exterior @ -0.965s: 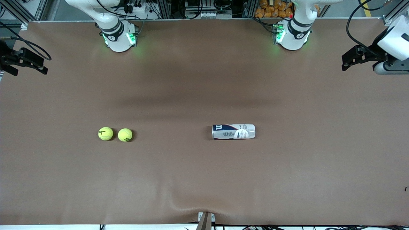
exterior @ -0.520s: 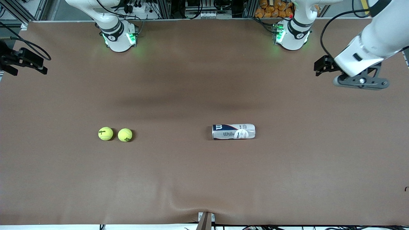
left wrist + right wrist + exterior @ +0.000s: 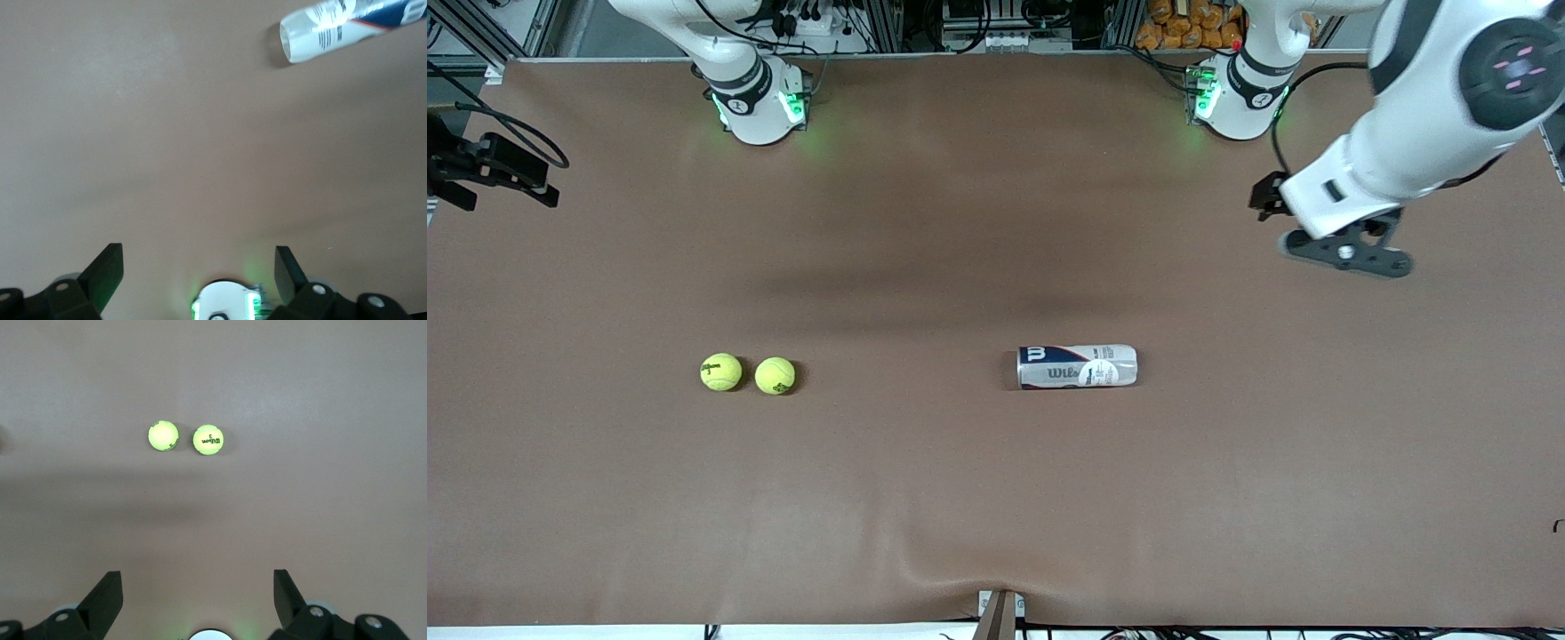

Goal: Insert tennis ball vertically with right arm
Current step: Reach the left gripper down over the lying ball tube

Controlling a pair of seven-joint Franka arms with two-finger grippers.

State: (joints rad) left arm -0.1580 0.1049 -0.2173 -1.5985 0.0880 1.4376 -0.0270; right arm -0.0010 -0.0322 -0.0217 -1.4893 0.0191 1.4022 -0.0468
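Tennis ball can [image 3: 1077, 366] on its side, mid-table; two tennis balls [image 3: 721, 372] at its nine o'clock. Left gripper [image 3: 1343, 252], spread wide and empty, over bare table at the can's two o'clock. Right gripper [image 3: 198, 587], wide, empty, high over the table between its arm's base and the balls. Best stood upright first, mouth up.

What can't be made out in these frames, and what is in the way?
- Can, lying on its side: whether its mouth is open or capped; too small in the front view, cut by the edge in the left wrist view.
- Right end effector: cut by the edge in the front view; only its fingertips show in the right wrist view.
- The print on one of the two tennis balls: too small in the front view, mostly turned away in the right wrist view.
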